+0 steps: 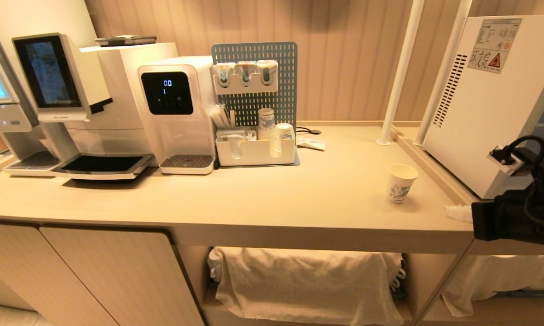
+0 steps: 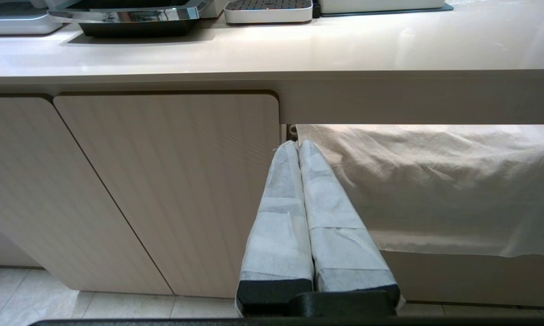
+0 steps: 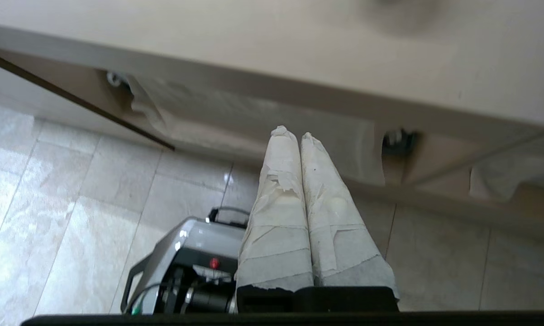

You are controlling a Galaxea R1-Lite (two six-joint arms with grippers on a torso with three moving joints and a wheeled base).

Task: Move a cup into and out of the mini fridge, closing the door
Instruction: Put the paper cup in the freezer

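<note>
Where counter nears fridge, cup (image 1: 401, 182) upright, mouth up

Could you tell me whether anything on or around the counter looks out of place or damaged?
Mostly tidy. The cup stands upright, alone on the counter. The right gripper's taped white fingertips are at the counter's edge near the fridge. The tape wrapping the right tool is torn and frayed.

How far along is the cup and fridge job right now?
Nothing looks done: the cup stands on the counter beside the mini fridge. In hand: the right gripper, shut and empty, near the counter edge. Left: everything. The left gripper is shut below.
</note>
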